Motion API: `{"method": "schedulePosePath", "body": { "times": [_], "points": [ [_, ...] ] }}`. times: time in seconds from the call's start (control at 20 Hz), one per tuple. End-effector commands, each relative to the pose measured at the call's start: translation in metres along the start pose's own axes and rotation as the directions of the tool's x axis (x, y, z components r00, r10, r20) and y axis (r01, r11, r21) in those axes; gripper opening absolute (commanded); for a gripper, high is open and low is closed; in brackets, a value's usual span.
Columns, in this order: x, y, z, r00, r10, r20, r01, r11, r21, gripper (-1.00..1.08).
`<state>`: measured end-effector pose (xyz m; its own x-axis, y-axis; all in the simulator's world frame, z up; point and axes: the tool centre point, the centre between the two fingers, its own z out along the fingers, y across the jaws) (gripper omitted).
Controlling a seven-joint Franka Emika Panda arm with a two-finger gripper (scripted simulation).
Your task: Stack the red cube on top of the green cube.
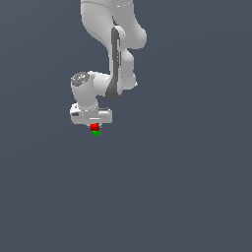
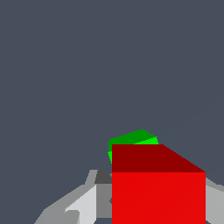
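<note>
Red cube (image 1: 94, 127) sits directly under the white gripper (image 1: 93, 125) in the exterior view, a little to that view's left of centre, with the green cube (image 1: 96, 133) just below it and a touch toward that view's right. The two look to be touching or very nearly so; the render is too small to settle which. Around them the dark surface (image 1: 187, 197) runs off to the exterior view's right.

In the wrist view the red cube (image 2: 158, 197) fills the near frame, pale fingers (image 2: 83, 205) flanking it on either side, so they appear closed narrowly on the red cube, holding it. The green cube (image 2: 133, 139) peeks out beyond the red one's far edge, turned slightly relative to it and not squarely hidden beneath.

The step in hand seems to be the placement itself. To do it well, I would judge that the offset needs checking first: the green cube showing past one edge suggests the red one may not be centred. A small sideways correction before letting go would help, then a gentle descent until the faces meet flat. The fingers should part only when the red cube rests fully supported, and part evenly, so neither drags it. A straight vertical retreat would avoid nudging the stack.
</note>
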<state>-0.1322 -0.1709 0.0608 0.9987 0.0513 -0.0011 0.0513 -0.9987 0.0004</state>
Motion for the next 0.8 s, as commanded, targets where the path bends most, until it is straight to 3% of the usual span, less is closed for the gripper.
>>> {"method": "schedulePosePath", "body": {
  "times": [0.0,0.25,0.3,0.75],
  "points": [
    [-0.0001,0.0039,0.0012,1.0,-0.002,-0.001,0.002,1.0,0.0,-1.0],
    [0.0012,0.002,0.0004,1.0,-0.002,-0.001,0.002,1.0,0.001,-1.0],
    [0.0012,0.002,0.0004,1.0,-0.002,-0.001,0.002,1.0,0.001,1.0],
    [0.0012,0.002,0.0004,1.0,-0.002,-0.001,0.002,1.0,0.001,1.0]
  ]
}}
